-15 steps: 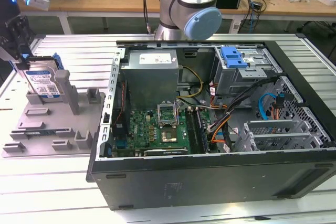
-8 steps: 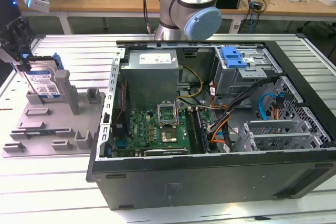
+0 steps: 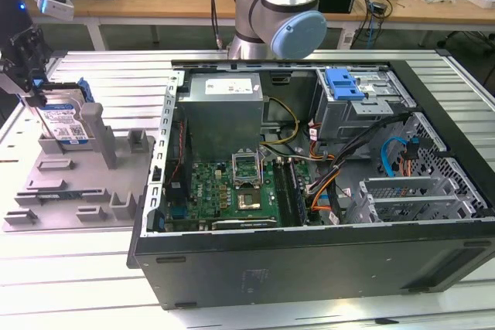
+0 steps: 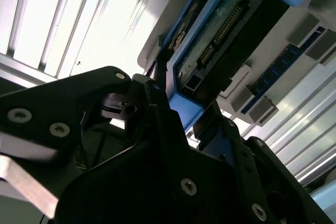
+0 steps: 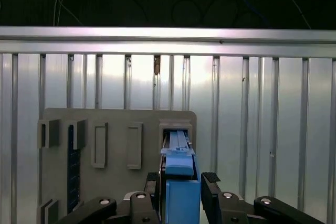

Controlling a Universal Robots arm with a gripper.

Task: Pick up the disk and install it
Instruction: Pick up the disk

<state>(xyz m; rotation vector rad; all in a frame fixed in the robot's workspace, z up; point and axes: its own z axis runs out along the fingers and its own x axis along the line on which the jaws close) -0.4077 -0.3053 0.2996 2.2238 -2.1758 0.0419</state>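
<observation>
The disk, silver with a white-and-blue label and a blue carrier frame, stands on edge in a slot of the grey fixture at the exterior view's left. My gripper comes down on its upper corner, shut on the blue frame. In the first wrist view the disk's blue edge runs between the two black fingers, its far end in the fixture's slot. The second wrist view shows the disk's connector end and the gripper clamped on the frame.
An open computer case lies to the exterior view's right of the fixture, with a motherboard, a grey power supply box and a silver drive cage with a blue clip. The arm's base stands behind the case.
</observation>
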